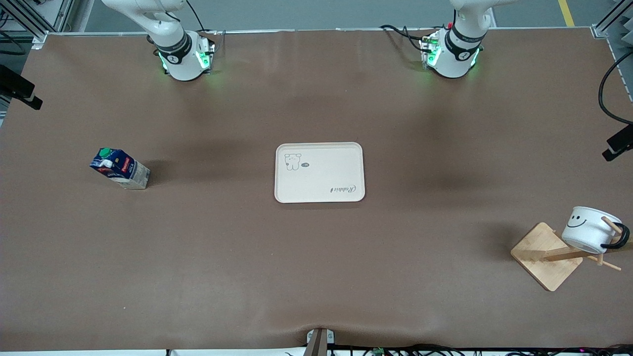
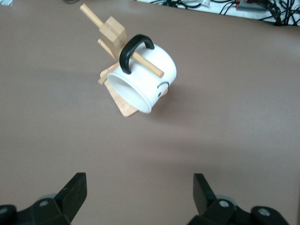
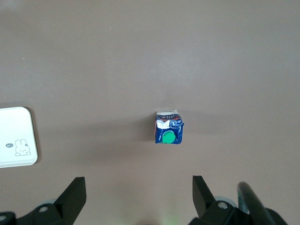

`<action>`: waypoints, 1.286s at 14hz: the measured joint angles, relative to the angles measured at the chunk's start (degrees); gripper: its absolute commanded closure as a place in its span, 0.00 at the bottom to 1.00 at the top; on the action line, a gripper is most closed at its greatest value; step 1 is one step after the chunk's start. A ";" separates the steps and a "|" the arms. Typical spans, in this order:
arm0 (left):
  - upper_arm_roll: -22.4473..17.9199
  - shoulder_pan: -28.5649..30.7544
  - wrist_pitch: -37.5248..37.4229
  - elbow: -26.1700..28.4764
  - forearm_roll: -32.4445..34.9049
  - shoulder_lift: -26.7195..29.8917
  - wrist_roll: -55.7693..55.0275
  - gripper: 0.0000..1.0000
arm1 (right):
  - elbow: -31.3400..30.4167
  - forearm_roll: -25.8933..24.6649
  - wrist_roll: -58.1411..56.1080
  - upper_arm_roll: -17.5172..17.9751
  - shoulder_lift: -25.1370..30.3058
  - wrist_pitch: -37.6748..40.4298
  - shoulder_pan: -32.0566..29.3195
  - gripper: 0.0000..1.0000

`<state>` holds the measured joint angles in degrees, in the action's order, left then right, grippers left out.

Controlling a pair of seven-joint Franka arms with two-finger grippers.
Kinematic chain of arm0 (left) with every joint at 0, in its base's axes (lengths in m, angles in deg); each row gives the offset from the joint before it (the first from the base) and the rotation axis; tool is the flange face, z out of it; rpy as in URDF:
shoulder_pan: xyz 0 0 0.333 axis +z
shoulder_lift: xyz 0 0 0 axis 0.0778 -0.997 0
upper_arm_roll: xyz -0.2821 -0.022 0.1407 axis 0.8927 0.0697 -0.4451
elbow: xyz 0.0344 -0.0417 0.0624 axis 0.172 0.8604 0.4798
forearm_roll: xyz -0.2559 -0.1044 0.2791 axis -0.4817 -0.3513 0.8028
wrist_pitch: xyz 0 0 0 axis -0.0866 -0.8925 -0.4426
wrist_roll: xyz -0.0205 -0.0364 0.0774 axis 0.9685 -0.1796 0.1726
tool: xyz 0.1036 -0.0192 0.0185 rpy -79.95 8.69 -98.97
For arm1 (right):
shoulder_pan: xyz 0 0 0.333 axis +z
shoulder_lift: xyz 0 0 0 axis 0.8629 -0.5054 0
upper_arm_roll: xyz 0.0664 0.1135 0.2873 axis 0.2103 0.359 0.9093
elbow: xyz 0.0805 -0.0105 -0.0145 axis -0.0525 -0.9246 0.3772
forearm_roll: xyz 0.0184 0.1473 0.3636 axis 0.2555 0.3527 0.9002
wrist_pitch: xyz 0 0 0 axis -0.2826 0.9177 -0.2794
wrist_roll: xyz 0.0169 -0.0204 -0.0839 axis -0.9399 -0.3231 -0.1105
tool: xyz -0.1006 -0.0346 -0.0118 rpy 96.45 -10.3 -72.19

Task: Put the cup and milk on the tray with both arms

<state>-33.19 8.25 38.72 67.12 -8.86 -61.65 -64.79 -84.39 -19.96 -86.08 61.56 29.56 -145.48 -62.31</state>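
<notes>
Two pincers: left pincer (image 2: 138, 199) and right pincer (image 3: 138, 199) hung wide, empty.
Risk: mug (image 2: 145, 77) might snag its rack peg (image 2: 147, 65); milk carton (image 3: 169, 127) might topple.

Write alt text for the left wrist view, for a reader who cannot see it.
A white cup with a black handle hangs by that handle on a peg of a wooden rack, its mouth tilted toward the camera, above a brown table. The left gripper shows at the frame's edge with its jaws open and holding nothing.
</notes>
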 measured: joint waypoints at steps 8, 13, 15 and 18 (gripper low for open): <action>0.03 1.86 18.93 5.41 -9.12 -7.19 14.11 0.00 | 0.03 0.26 0.01 0.03 0.00 0.02 0.00 0.00; 0.37 1.78 23.57 5.40 -14.13 -11.68 19.84 0.00 | 0.03 0.41 0.01 0.03 0.00 0.02 0.00 0.00; 0.61 1.58 23.77 5.40 -14.45 -12.10 19.91 0.05 | 0.03 0.41 0.01 0.03 0.00 0.02 0.00 0.00; 0.85 1.51 24.58 5.66 -14.46 -12.39 20.85 0.15 | 0.03 0.41 0.01 0.03 0.00 0.02 0.00 0.00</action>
<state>-32.34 9.76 63.31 72.78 -23.32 -74.04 -43.93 -84.35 -19.55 -86.08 61.59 29.56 -145.46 -62.31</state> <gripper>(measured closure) 0.035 0.000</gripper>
